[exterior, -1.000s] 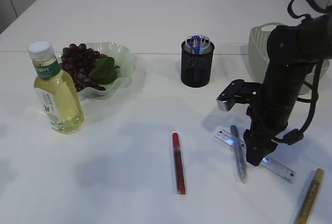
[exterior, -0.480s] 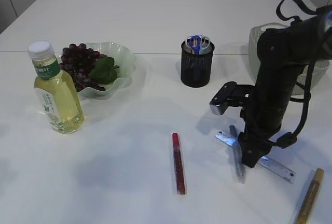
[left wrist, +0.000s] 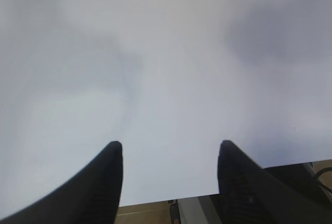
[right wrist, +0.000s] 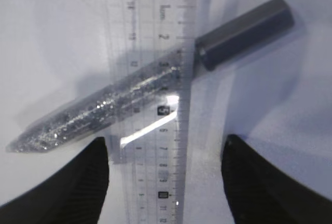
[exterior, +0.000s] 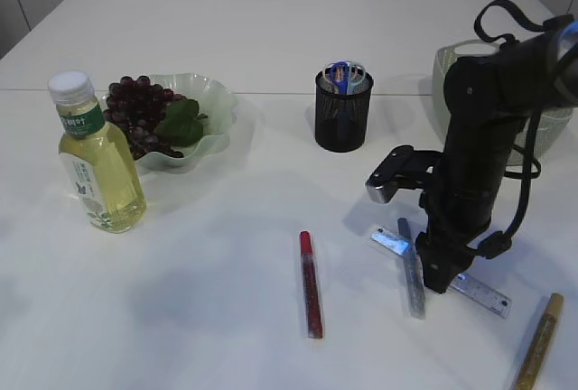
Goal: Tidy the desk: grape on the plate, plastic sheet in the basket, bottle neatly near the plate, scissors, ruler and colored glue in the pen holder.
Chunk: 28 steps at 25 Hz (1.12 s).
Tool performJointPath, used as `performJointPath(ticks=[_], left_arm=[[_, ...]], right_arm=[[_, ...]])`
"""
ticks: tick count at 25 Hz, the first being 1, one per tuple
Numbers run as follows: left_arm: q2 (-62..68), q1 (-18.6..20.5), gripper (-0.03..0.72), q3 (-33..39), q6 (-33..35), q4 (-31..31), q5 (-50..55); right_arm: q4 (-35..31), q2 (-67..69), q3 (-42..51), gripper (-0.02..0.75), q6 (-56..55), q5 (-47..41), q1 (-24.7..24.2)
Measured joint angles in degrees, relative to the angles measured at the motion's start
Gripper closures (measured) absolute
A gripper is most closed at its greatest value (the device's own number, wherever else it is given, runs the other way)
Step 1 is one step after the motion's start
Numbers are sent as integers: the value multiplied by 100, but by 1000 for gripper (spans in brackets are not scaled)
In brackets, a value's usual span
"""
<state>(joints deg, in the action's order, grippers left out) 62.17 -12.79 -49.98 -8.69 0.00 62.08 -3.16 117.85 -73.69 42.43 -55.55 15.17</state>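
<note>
Ruler lies on the table at about four o'clock from the pen holder, crossing the silver glue pen. The right gripper has dropped lower over the crossing, jaws spread and empty, so a pickup looks imminent.
</note>
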Motion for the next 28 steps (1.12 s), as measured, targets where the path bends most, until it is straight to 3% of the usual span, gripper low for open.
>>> performJointPath(ticks=[6, 17, 28], left_arm=[[0, 0, 263, 0, 0, 0, 10], [0, 0, 263, 0, 0, 0, 10], [0, 0, 263, 0, 0, 0, 10]], right_arm=[[0, 13, -9, 211, -34, 0, 0], [-73, 25, -32, 424, -115, -209, 0], [-241, 85, -248, 441, -787, -602, 0]])
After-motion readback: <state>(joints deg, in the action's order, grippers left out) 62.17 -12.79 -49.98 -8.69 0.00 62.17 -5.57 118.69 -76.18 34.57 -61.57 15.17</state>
